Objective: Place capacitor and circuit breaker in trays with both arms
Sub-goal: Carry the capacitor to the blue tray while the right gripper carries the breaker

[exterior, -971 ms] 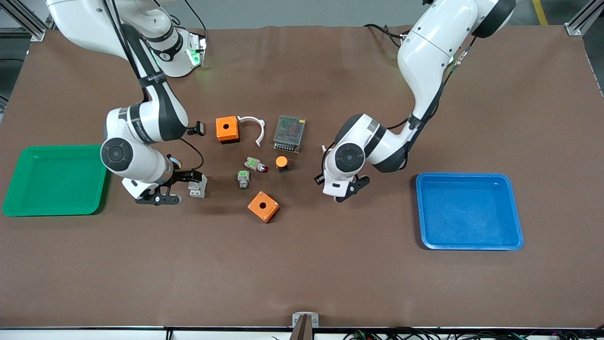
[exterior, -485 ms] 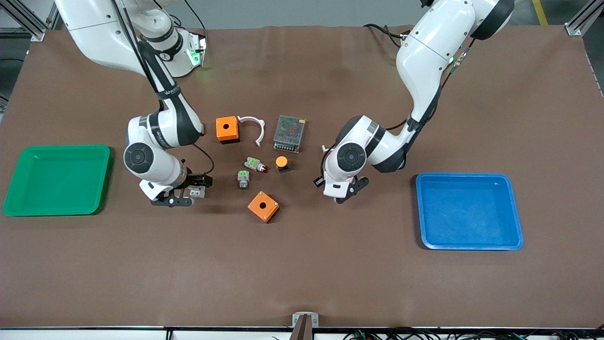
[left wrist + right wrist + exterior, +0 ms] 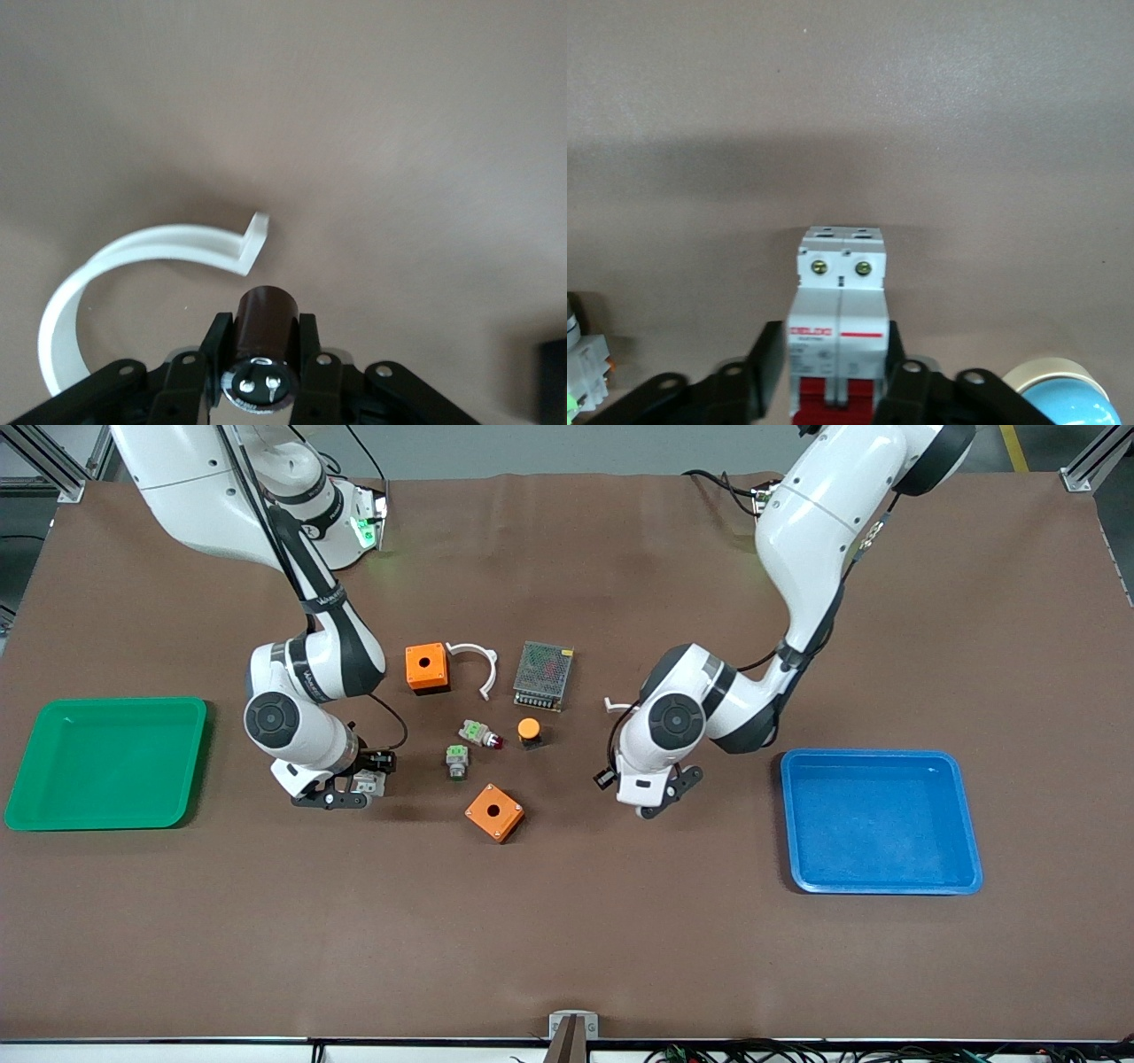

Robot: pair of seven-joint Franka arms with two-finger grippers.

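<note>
The capacitor (image 3: 266, 323), a dark cylinder with a silvery end, is clamped between my left gripper's (image 3: 264, 336) fingers above the bare mat. In the front view this gripper (image 3: 613, 781) hangs between the parts cluster and the blue tray, with the capacitor (image 3: 604, 779) at its tip. The circuit breaker (image 3: 838, 305), light grey with red levers, sits between my right gripper's (image 3: 835, 363) fingers, which are closing on its two sides. In the front view the breaker (image 3: 368, 783) is at the right gripper (image 3: 354, 785), low at the mat, between the green tray and the parts.
A green tray (image 3: 106, 702) lies at the right arm's end and a blue tray (image 3: 877, 755) at the left arm's end. Between them are two orange boxes (image 3: 427, 667) (image 3: 494, 812), a metal power supply (image 3: 543, 675), an orange-capped button (image 3: 529, 731), two green-topped parts (image 3: 457, 760) (image 3: 478, 732) and a white curved clip (image 3: 477, 662). Another white curved clip (image 3: 133, 257) lies under the left gripper.
My right arm has lowered and its gripper has come onto the circuit breaker. My left gripper, holding the capacitor, has shifted slightly toward the blue tray.
</note>
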